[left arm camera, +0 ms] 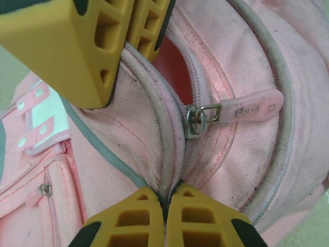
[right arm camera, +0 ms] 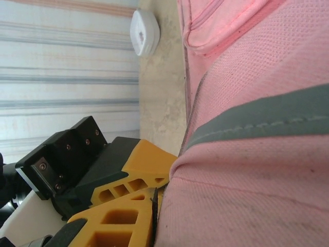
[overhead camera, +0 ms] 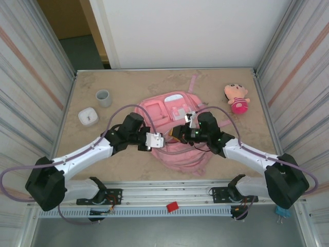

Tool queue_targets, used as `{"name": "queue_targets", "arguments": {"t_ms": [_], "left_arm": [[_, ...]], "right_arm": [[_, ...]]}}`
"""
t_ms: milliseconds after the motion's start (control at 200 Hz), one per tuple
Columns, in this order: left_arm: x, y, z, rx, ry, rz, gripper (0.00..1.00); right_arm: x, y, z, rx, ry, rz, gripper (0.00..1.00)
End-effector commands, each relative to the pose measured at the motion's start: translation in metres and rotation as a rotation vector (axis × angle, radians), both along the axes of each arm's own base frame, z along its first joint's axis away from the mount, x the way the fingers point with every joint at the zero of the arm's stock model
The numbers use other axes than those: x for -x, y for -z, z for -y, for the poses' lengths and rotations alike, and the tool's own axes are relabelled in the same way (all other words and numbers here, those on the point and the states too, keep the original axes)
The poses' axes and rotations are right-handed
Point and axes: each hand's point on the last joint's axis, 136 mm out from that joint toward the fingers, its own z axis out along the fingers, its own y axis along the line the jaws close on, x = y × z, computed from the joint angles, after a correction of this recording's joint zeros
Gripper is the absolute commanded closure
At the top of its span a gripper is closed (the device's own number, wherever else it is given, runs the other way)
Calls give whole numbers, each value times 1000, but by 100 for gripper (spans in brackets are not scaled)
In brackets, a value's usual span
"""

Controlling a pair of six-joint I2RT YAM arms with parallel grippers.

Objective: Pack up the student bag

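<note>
The student bag (overhead camera: 177,149) is a large pink backpack lying flat in the middle of the table, front pockets up. Both grippers meet over its near half. My left gripper (left arm camera: 165,198) is shut on a raised fold of pink fabric along a grey-piped seam. Just beyond that fold are a metal zip slider and its pink pull tab (left arm camera: 249,109), with the zip partly open onto a red inside (left arm camera: 175,69). My right gripper (right arm camera: 156,198) is slightly open at the bag's fabric close by. Its yellow fingers (left arm camera: 97,46) also show in the left wrist view.
A white square box (overhead camera: 88,116) and a grey cup (overhead camera: 104,98) stand at the left of the table. A pink-and-tan plush doll (overhead camera: 237,98) lies at the back right. Striped walls close in both sides. A small red item (overhead camera: 172,206) sits on the front rail.
</note>
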Motion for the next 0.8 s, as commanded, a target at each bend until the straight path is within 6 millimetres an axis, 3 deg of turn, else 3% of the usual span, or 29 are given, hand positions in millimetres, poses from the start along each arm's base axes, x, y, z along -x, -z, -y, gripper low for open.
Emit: {"name": "queue_targets", "arguments": {"t_ms": [0,246,561,792], "left_arm": [[27,-1,-8,30,-40,-106,100],[22,-1,-10,101,-184,-191,100],[15,-4,1,137,-196,-255,100],[15,-10,3,199,-209,-355,100]], "right_arm": [[-8,-29,-8,-52,-68,108,81],[-7,-29,-8,14,-119,169,53],[35,-9,-2,229,-163,247,48],[46,-19,27,308,-77,304,46]]}}
